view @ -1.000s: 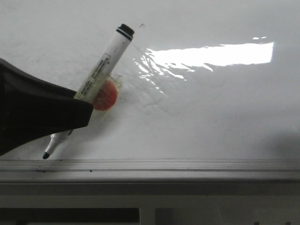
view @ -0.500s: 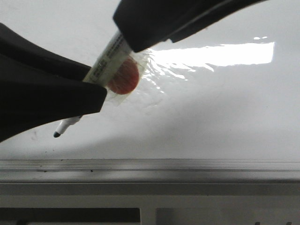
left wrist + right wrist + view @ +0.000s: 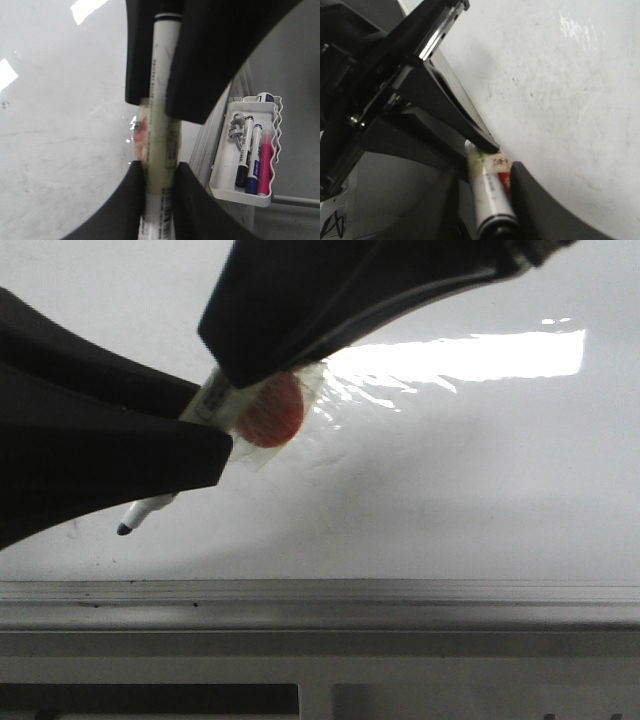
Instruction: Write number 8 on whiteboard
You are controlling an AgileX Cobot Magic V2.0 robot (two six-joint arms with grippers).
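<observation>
The whiteboard point(image 3: 450, 460) is glossy white with faint grey smudges; no number 8 shows on it. My left gripper point(image 3: 215, 435) is shut on a white black-tipped marker point(image 3: 150, 508), held slanted with its tip just above the board near the grey edge rail point(image 3: 320, 592). An orange disc point(image 3: 275, 412) is taped to the barrel. My right gripper point(image 3: 235, 365) reaches in from above and straddles the marker's cap end, jaws open. In the left wrist view my left gripper point(image 3: 159, 172) clamps the marker point(image 3: 162, 60). In the right wrist view my right gripper point(image 3: 485, 167) flanks the marker point(image 3: 490, 200).
A white tray point(image 3: 240, 192) beside the board's rail holds black, blue and pink markers. A bright window glare point(image 3: 450, 355) lies on the board's wrinkled film. The left arm's black body point(image 3: 420, 85) is close against my right gripper.
The left gripper lifted the marker's tip off the rail and moved right. The right gripper came in from above and has slid down over the marker's cap end.
</observation>
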